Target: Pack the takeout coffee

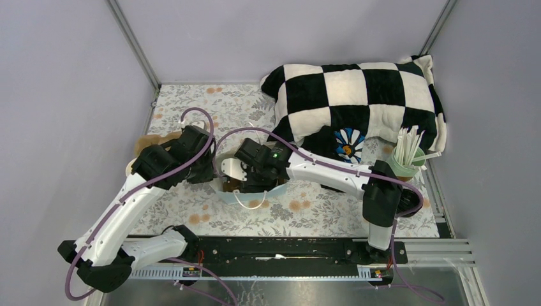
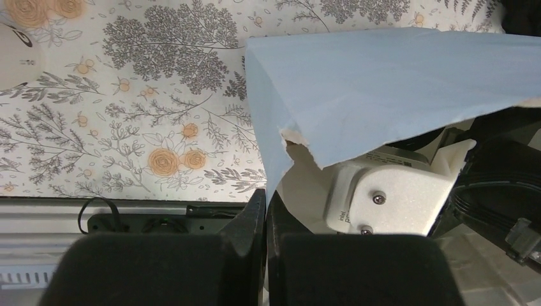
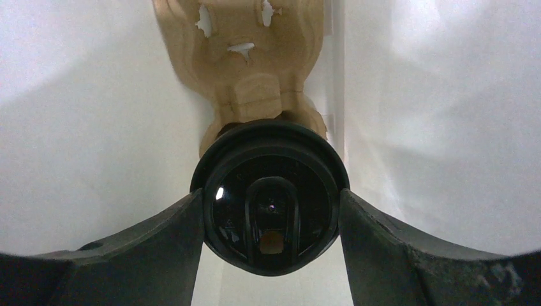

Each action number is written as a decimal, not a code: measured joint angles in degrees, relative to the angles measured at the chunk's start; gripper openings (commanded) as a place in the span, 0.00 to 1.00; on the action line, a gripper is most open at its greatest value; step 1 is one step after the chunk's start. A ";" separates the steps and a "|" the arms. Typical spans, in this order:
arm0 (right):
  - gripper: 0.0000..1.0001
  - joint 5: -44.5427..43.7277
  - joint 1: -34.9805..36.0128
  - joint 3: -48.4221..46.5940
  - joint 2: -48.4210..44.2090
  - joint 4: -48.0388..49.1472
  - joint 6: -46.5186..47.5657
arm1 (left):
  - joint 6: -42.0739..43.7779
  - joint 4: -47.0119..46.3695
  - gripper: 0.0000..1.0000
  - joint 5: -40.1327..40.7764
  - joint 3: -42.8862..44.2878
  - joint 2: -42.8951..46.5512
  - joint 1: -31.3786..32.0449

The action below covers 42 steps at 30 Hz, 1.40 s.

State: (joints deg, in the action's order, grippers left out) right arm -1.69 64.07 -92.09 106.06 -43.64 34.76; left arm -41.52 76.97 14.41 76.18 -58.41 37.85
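Note:
The takeout coffee shows in the right wrist view as its round black lid (image 3: 270,197), seen from above. My right gripper (image 3: 271,199) grips it, with a finger against each side of the lid. It hangs inside a light blue paper bag (image 1: 252,194) with white inner walls (image 3: 96,127), above a brown pulp cup carrier (image 3: 245,57) at the bag's bottom. The cup body is hidden under the lid. My left gripper (image 2: 266,204) is shut on the bag's torn rim (image 2: 395,83) and holds the mouth open. In the top view both grippers, left (image 1: 207,167) and right (image 1: 241,175), meet at the bag.
A black-and-white checkered pillow (image 1: 357,102) fills the back right. A mint-green cup of white straws (image 1: 408,159) stands at the right edge. Brown pulp pieces (image 1: 150,141) lie at the left behind my left arm. A cream-white round object (image 2: 16,57) lies on the floral cloth (image 2: 127,115).

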 measured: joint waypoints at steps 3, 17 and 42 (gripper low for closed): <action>0.45 0.37 0.00 0.22 0.17 0.68 -0.07 | 0.09 0.31 0.00 1.18 0.52 -0.68 0.00; 0.42 1.14 -0.39 7.67 -1.22 10.51 -2.16 | 2.84 0.44 0.00 5.51 1.49 -2.62 0.24; 0.97 4.15 -2.19 -0.72 2.56 4.98 -7.82 | 8.07 -2.45 0.00 8.46 1.46 -3.23 -0.04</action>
State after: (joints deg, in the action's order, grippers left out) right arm 2.46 61.89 -92.82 108.62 -38.65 26.94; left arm -33.45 74.52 22.87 77.65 -61.65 37.80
